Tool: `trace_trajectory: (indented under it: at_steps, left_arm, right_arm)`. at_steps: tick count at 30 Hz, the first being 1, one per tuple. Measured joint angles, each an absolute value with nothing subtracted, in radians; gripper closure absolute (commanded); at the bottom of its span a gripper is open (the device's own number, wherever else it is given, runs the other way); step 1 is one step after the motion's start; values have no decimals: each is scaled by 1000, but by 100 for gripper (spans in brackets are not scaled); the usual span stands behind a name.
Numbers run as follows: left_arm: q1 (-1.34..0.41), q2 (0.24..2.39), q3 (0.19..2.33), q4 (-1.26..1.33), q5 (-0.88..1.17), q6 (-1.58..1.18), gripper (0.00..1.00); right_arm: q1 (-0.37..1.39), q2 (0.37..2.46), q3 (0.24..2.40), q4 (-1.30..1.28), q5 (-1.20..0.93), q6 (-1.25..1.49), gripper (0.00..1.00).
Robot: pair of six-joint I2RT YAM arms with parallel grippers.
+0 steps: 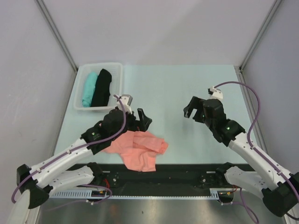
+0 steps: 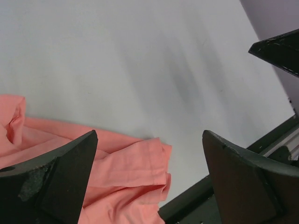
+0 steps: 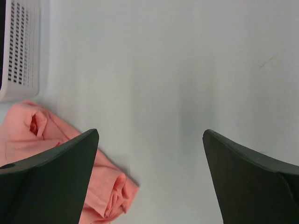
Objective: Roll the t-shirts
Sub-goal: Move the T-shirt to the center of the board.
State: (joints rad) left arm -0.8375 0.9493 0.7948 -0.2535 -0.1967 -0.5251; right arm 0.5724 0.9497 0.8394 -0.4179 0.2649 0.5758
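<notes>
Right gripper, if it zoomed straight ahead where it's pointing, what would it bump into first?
Most likely the bare table: nothing else shows in the gap of the open right gripper. The pink t-shirt lies off to one side, so it would probably be missed, though depth is unclear.

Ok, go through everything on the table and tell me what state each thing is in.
Pink t-shirt: crumpled, not rolled, loose on the table.
Basket: upright, holding two shirts.
Teal t-shirt: rolled, in the basket.
Black t-shirt: rolled, in the basket.
Left hand: open, empty.
Right hand: open, empty.
</notes>
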Motion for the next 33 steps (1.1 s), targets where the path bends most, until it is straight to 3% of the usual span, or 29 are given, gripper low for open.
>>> trace_trajectory:
  at_steps: [16,23,25,33]
  left_arm:
    - [-838,939,765,-326,-260,-586,0]
    - [-778,1023,760,-364,-248,-626,0]
    - [-732,1030,741,-361,-233,-646,0]
    - [-638,1095,699,-373,-246,-694,0]
  right_arm:
    - [544,1073,836,-405,312,674,1]
    - [733,1213,751,-402,332,765,5]
    - [785,1255,715,-389,323,796,11]
    - [880,1391,677,-237,261,889,13]
